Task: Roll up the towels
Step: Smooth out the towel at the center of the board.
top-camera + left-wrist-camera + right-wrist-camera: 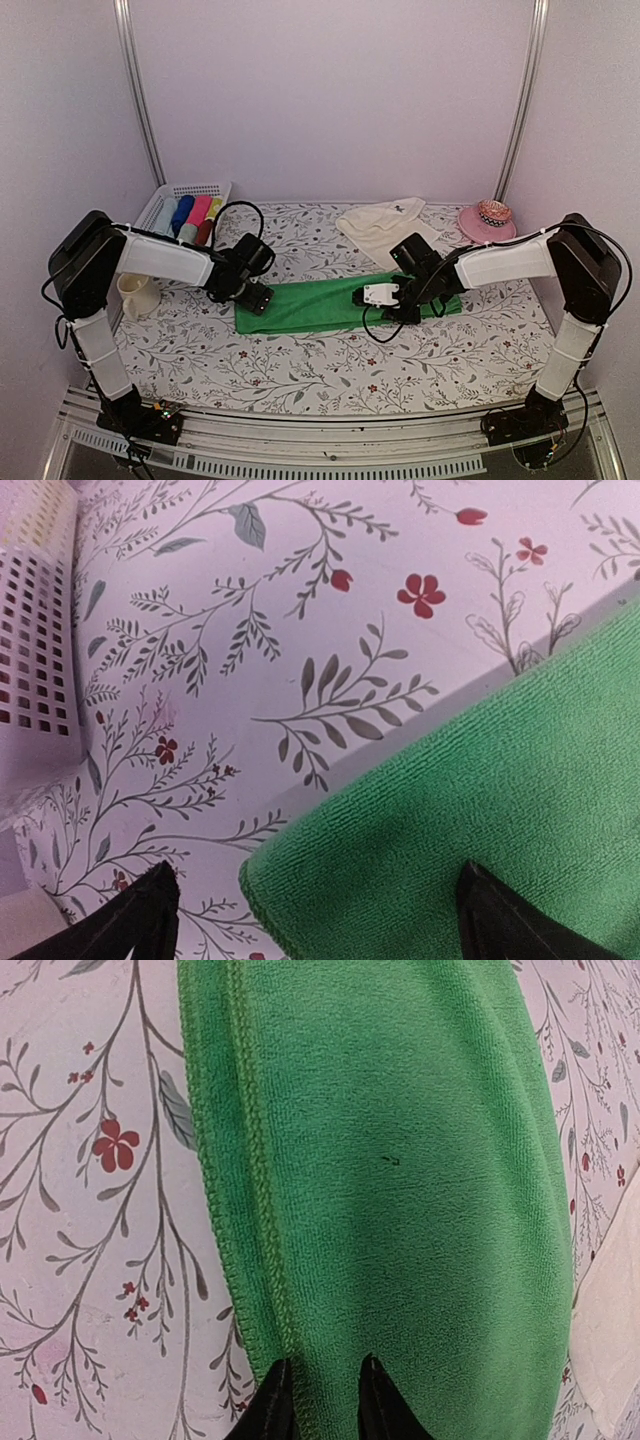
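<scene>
grip first: the right gripper [322, 1400] has its claw narrowed on the hem of the green towel [310, 303], flat between the arms; catch both layers before turning. the left gripper [318, 910] hangs wide over the opposite end, placed to pin it. farther back, the cream towel [378, 226] lies unrolled.

Lab robot cell: blank enclosure walls [330, 100], aluminium base rail [320, 445], floral-covered table [320, 370].

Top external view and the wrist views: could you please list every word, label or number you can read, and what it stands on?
No text can be read anywhere.
On the cream towel: a small dark mark, too small to read.
On the green towel: a tiny dark speck, too small to tell.
</scene>
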